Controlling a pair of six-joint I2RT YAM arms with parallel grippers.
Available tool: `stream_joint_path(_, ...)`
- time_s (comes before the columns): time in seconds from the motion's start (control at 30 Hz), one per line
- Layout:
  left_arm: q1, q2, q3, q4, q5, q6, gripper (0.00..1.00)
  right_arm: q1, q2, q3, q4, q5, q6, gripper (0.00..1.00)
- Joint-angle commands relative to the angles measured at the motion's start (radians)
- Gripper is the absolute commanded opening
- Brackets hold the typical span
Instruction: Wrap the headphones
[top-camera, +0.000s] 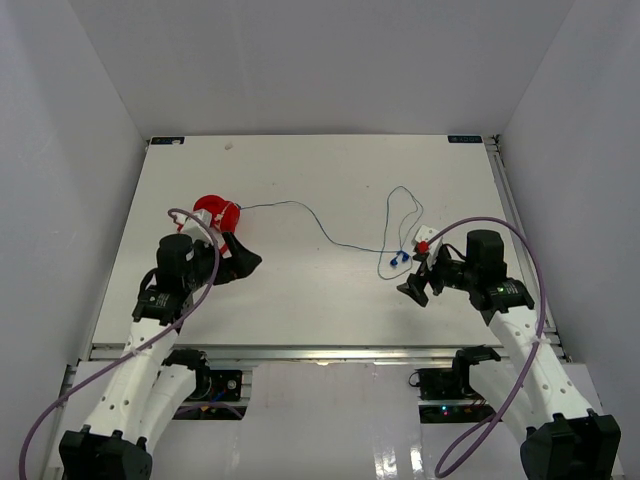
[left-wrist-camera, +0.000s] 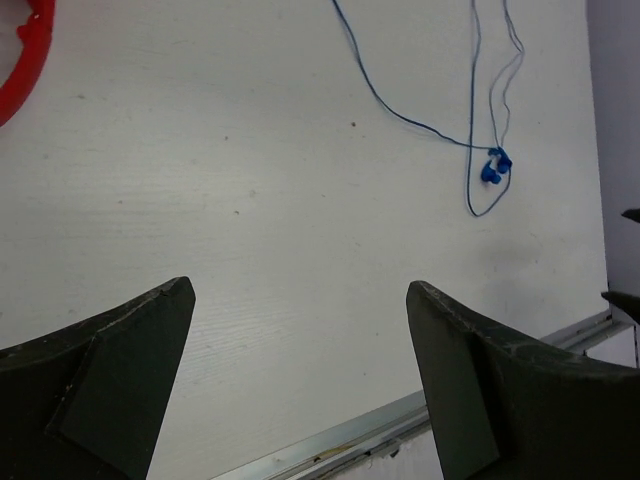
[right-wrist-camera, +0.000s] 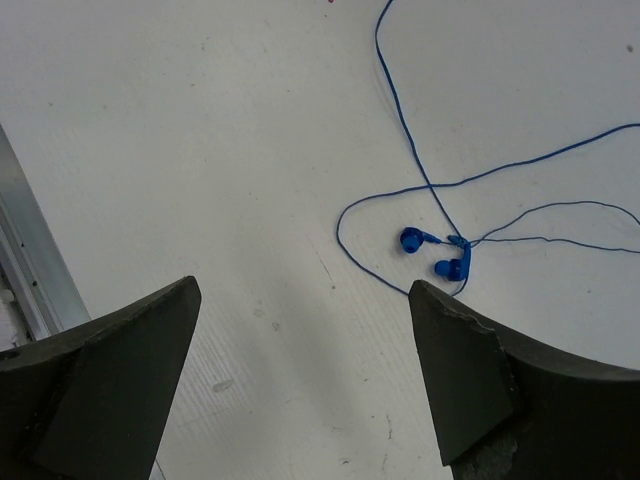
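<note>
Left jaws, dark and wedge-shaped, fill the bottom of their wrist view. They stand wide apart with nothing between them but bare white table (top-camera: 300, 300). Right jaws show the same way in their own view, also wide apart and empty.

From above, the red headphones (top-camera: 215, 212) sit at 9 o'clock on the table, just beyond the left jaws. In the left wrist view only a red curved edge (left-wrist-camera: 25, 60) of them shows, at 11 o'clock. The thin blue cable (top-camera: 300, 204) of separate blue earphones trails across the middle towards 3 o'clock and loops back on itself. It ends in two blue tips (top-camera: 397, 258), which lie just ahead of the right jaws, at 3 o'clock in the right wrist view (right-wrist-camera: 450, 268).

The red body looks like light, hard, smooth plastic, so it would probably skid if nudged. A steady hold across the band or a cup seems best. The cable (right-wrist-camera: 398, 110) looks limp, featherweight and flat on the table, so it is awkward to pinch. The tips stand a little proud and offer the likeliest purchase. Pulling hard could drag the whole set.
</note>
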Motion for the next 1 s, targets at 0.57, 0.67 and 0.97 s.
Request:
stream_joint_path(0.57, 0.513, 0.683, 0.329, -0.136, -0.147, -0.213, 0.70, -0.036, -0.007, -0.045, 0.032, -0.097, -0.081, 0.96)
stream_joint_path(0.67, 0.513, 0.769, 0.386, -0.147, -0.189, -0.200, 0.66, -0.038, -0.007, -0.044, 0.033, -0.085, -0.083, 0.96)
stream_joint_path(0.97, 0.497, 0.951, 0.453, -0.133, -0.243, -0.165, 0.67, -0.040, 0.001, -0.044, 0.035, -0.085, -0.083, 0.96)
